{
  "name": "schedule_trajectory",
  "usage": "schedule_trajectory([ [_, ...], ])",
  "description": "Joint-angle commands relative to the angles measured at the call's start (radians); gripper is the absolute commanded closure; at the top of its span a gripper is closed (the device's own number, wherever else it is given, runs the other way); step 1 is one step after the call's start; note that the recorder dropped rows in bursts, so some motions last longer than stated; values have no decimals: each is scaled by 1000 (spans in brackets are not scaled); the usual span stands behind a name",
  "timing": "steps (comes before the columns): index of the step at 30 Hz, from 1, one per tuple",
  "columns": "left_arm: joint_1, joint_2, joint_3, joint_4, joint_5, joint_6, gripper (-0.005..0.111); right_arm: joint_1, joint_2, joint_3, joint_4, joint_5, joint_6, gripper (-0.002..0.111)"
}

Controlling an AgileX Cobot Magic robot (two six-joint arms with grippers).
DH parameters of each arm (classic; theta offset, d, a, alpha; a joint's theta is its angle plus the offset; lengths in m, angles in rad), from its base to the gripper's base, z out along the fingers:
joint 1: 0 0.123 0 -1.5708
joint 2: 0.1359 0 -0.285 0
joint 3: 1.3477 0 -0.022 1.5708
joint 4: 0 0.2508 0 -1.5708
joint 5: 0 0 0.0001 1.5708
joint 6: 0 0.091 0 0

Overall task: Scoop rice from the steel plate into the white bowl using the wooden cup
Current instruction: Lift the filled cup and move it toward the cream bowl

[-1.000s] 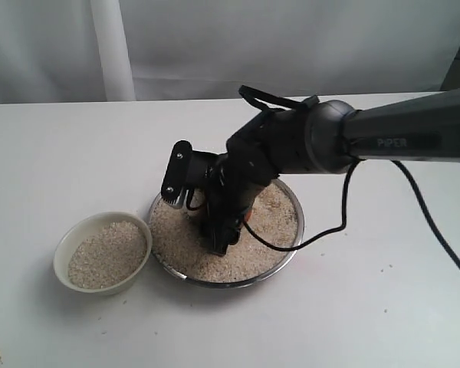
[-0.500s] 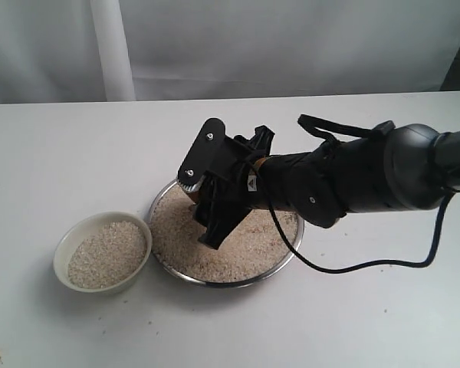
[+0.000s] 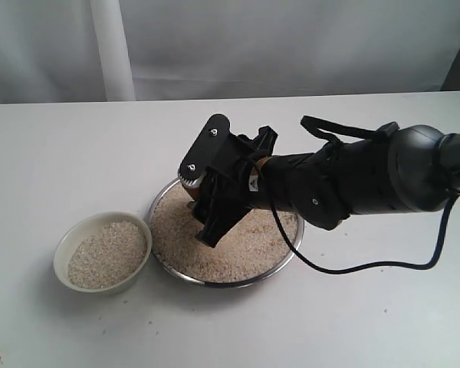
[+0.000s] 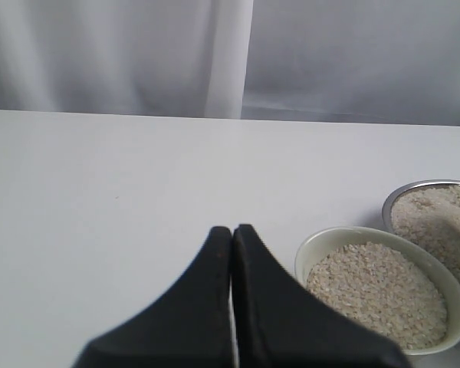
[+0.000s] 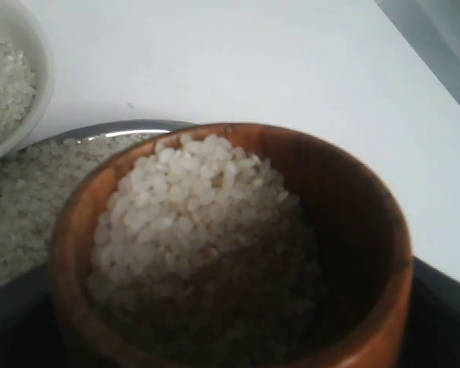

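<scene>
Right end effector (image 3: pixel 205 195) gripped wooden cup (image 5: pixel 360 222), full of rice (image 5: pixel 199 222), over steel plate (image 3: pixel 295 238); pour into white bowl (image 3: pixel 61 253) not yet done.

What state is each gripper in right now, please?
Left gripper: closed, empty.
Right gripper: holding the wooden cup, full of rice.

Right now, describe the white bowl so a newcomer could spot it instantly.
On the white table, find the wide steel plate under the dark arm. Just left of it in the exterior view sits the white bowl: smaller, cream ceramic, thick-rimmed, not shiny metal.
</scene>
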Motion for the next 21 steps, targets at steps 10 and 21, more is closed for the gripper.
schedule_trajectory([
  [10,-4,-3,-3,-5,-4,-6,107,18,-27,-7,-79,88,-19,108],
  [21,-4,-3,-3,-5,-4,-3,107,118,-15,-308,-267,524,-25,108],
])
